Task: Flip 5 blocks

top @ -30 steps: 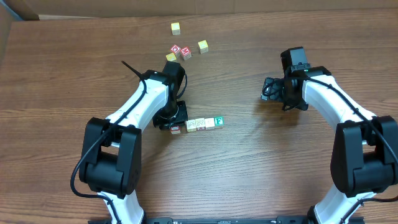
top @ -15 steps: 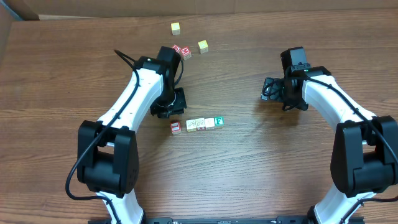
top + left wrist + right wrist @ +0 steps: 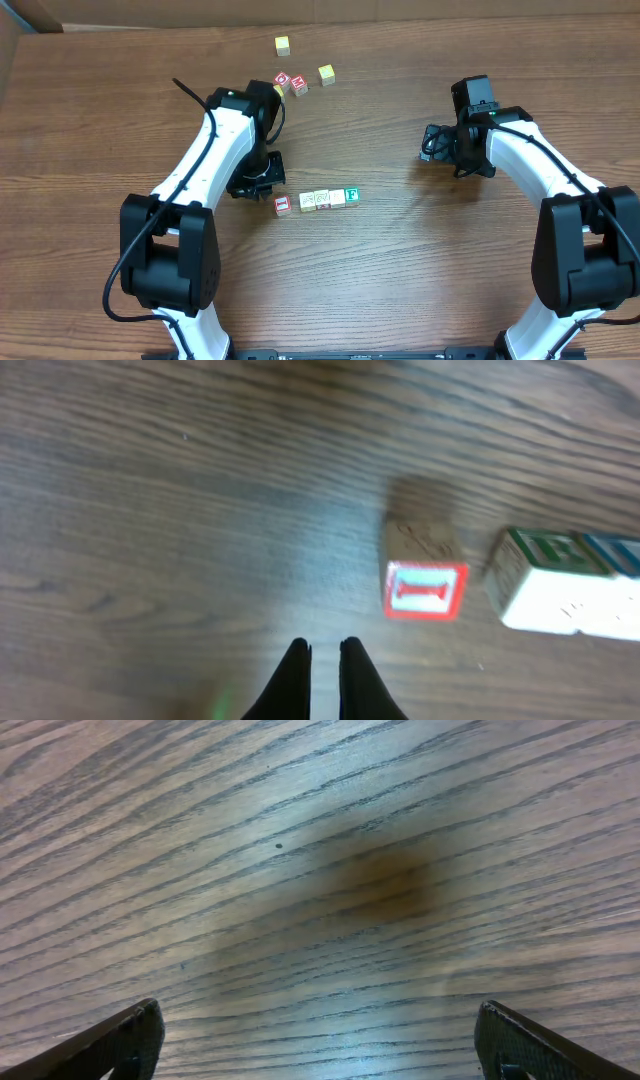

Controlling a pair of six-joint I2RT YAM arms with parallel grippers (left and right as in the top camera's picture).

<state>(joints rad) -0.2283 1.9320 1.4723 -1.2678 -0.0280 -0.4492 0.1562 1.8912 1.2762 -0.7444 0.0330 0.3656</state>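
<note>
Left claw is pinched almost shut, its two dark tips side by side with only a sliver of gap in the wrist view, and it holds nothing. It hangs over bare wood just left of the row of blocks and a little farther back, apart from them.

The five blocks lie in a short line near the middle of the surface, running left to right and tilting slightly toward the far side at the right end. At the left end sits the red-and-white block, its red-framed face up, with a small gap between it and its neighbour. Next come three pale blocks pressed together, and the green block closes the row on the right. In the left wrist view the nearest pale one shows a whitish top and a green-edged side.

Right claw is on the right side of the surface, well apart from the row. Its tips stand wide at both edges of its own view, with nothing between them but wood grain and a dark stain.

Toward the far edge lie two yellow cubes, and two red cubes sit close together beside the left arm's wrist, where a third yellow one peeks out.
</note>
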